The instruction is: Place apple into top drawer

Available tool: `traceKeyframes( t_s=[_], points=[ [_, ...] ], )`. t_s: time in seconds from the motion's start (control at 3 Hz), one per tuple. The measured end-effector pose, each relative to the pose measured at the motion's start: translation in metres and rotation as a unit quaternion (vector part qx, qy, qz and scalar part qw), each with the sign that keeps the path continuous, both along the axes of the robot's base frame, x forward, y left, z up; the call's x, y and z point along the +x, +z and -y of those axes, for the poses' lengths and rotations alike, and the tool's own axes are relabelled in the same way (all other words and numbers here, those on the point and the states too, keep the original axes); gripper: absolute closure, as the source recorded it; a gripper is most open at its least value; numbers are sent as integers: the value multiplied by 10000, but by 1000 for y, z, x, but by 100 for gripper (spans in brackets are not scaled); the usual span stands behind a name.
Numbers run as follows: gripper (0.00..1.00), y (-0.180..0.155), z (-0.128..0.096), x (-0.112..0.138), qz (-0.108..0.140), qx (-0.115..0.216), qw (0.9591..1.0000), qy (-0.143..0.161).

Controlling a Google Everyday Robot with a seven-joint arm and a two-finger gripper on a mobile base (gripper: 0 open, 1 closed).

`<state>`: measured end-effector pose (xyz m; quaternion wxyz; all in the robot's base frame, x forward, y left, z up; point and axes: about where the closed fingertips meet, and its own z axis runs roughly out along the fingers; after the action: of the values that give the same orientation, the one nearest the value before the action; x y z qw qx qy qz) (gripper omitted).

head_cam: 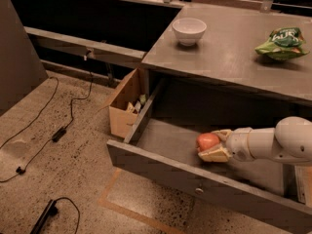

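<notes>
The top drawer (161, 167) is pulled open under the grey counter, its flat front panel carrying a small round knob (198, 190). My gripper (210, 145) reaches in from the right on a white arm and is opening around the apple (207, 141), a small red-orange fruit. The apple is inside the drawer, on its floor near the front middle. One finger (214, 155) lies in front of the apple, the other behind it.
A white bowl (189, 30) and a green crinkled snack bag (282, 43) sit on the counter (229, 57). A small tan cardboard box (126, 104) stands on the floor left of the drawer. Black cables (53, 130) lie across the speckled floor.
</notes>
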<state>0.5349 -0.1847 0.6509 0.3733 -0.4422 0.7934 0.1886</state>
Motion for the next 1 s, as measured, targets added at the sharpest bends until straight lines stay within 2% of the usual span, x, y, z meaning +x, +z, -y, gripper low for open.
traceKeyframes(
  t_s=[0.33,0.67,1.0],
  points=[
    [4,1,2,3,-8,66,9999,-115],
    [0,18,11,12,142,187,9992,-336],
    [0,44,28,18,320,302,9968,-669]
  ],
)
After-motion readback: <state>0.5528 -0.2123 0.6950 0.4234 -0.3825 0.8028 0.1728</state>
